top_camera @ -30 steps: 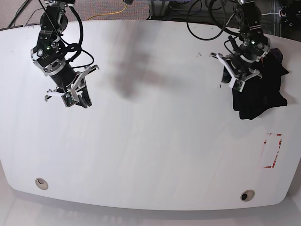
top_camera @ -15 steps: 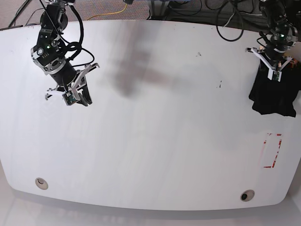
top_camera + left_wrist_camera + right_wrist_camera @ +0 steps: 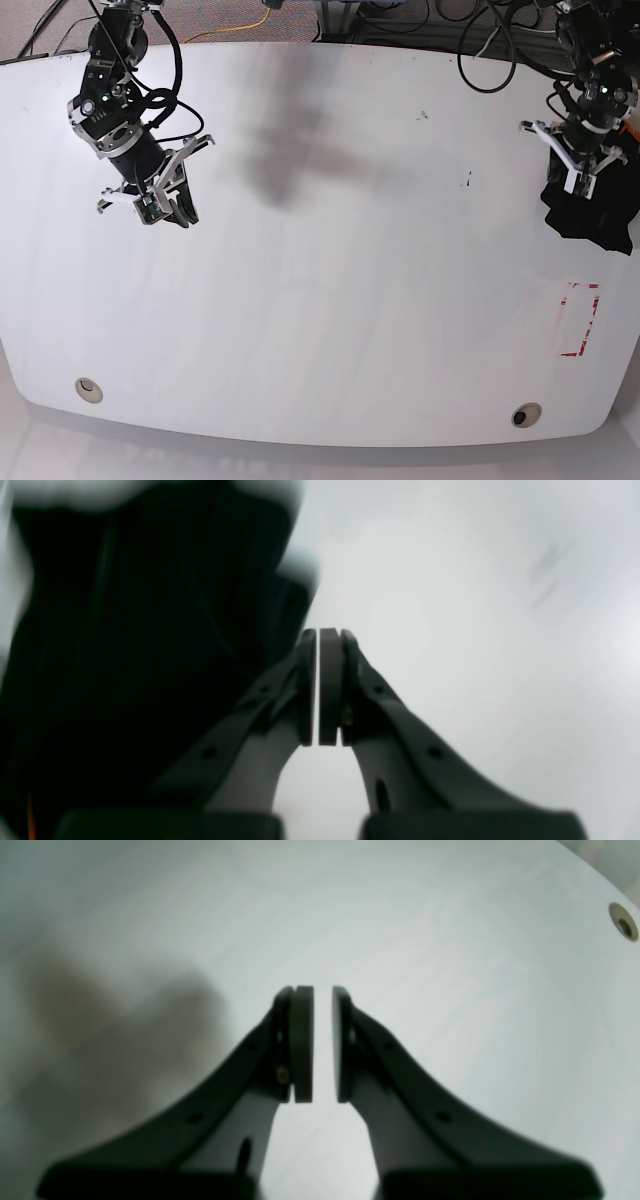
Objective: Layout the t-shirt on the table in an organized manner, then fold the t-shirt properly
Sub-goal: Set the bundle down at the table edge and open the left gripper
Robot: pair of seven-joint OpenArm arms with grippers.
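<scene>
The t-shirt [image 3: 598, 208] is bunched in a dark heap at the far right edge of the base view, spilling toward the rim of the table [image 3: 330, 300], with most of the white top bare. The left gripper [image 3: 582, 178] sits at the heap's upper left corner. In the left wrist view its pads [image 3: 320, 685] are pressed together with only a hairline between them, and the black cloth [image 3: 140, 655] fills the left half of that frame beside the fingers, not visibly between them. So I'd call it closed on nothing, or at most snagging a fold I can't make out (the picture is smeared).

The right gripper [image 3: 160, 205] hangs over bare table at the upper left of the base view, well apart from the shirt. In its own wrist view its pads [image 3: 302, 1045] stand slightly apart, a narrow slit with white table showing through and nothing held.

The job looks barely begun: the shirt has to come off that edge and be spread in the middle before any fold. To do it well, I'd judge the left gripper should open, take a definite hold on a hem or shoulder rather than the thick of the lump, and draw it toward the centre of the frame, low enough that the cloth drags flat. The other arm is needed across the table to pin or take a second corner; one-handed pulling will likely just move the heap (and it could slide off the rim).
</scene>
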